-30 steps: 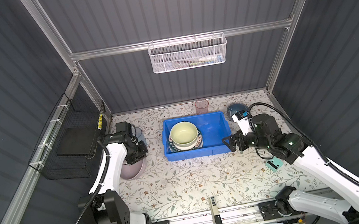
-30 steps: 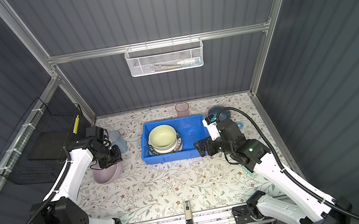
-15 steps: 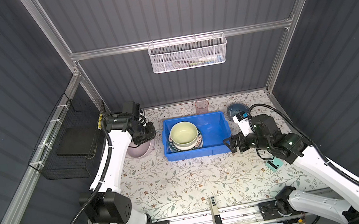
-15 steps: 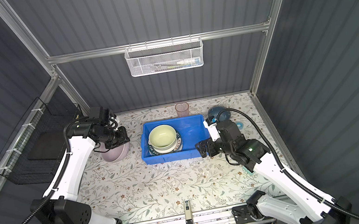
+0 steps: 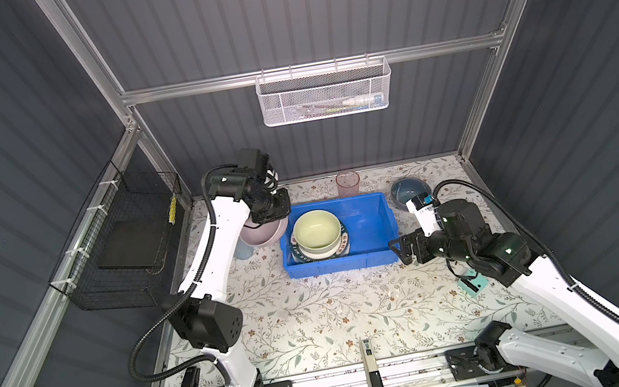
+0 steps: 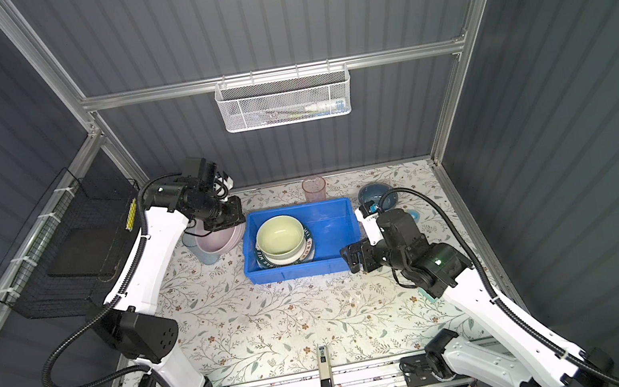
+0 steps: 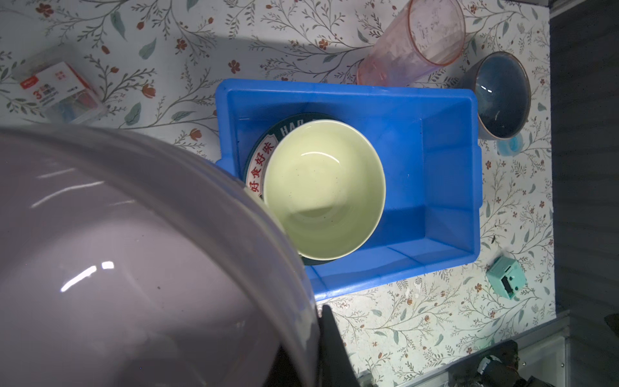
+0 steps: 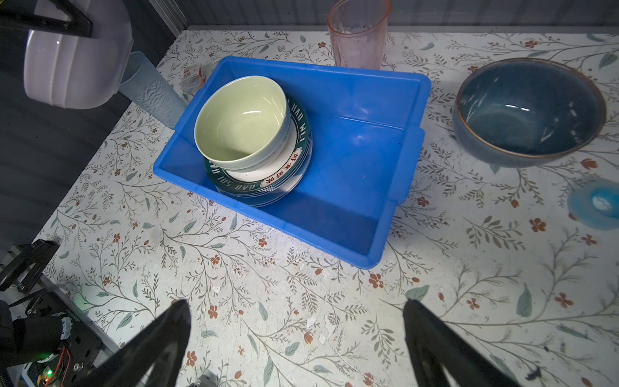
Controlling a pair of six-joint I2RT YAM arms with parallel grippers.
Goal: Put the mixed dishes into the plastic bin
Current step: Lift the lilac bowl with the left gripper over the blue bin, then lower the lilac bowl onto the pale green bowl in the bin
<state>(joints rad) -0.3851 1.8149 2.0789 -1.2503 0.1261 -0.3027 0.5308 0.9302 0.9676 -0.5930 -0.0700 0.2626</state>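
table [image 5: 318, 315]: blue bin [image 5: 368, 231] in middle, green bowl [image 5: 317, 232] on plate stack [image 8: 264, 182] inside, left end. lilac bowl [image 5: 264, 236] up in air just left of bin, left jaws pinched on its rim. right jaws wide, empty, by bin's near right corner.

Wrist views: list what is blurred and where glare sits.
Left wrist view: the lilac bowl looms close and soft, with white glare streaks; the green bowl in the bin is sharp. Right wrist view: the right gripper is open, its fingers dark and blurred; the table beyond is crisp.
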